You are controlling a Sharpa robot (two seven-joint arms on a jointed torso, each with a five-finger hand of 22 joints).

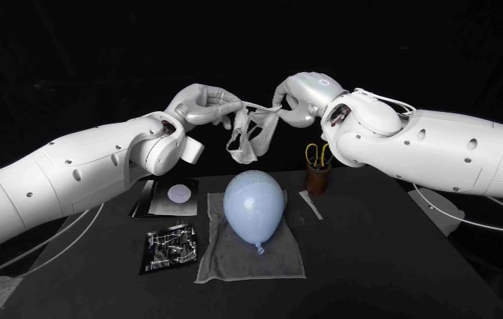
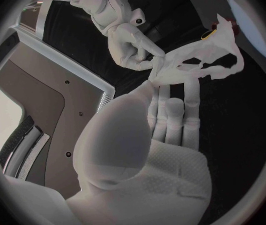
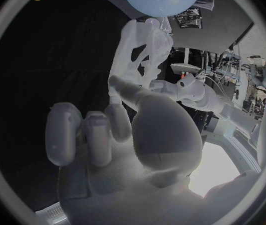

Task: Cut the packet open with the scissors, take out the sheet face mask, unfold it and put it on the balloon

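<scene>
The white sheet face mask (image 1: 251,134) hangs in the air between my two hands, above and behind the balloon. My left hand (image 1: 201,105) pinches its one top corner and my right hand (image 1: 296,105) pinches the other, so its top edge is stretched between them and the rest droops, partly unfolded. The left wrist view shows the mask (image 2: 202,60) spread past my left hand's fingers (image 2: 173,110), with my right hand (image 2: 133,42) on it. The pale blue balloon (image 1: 254,203) lies on a grey cloth (image 1: 225,257) at mid table. The yellow-handled scissors (image 1: 317,153) stand in a brown cup.
The brown cup (image 1: 318,177) stands right of the balloon. An opened dark packet (image 1: 168,197) lies left of the cloth, with a black patterned packet (image 1: 171,246) nearer the front. A thin cut-off strip (image 1: 311,204) lies between the cloth and the cup.
</scene>
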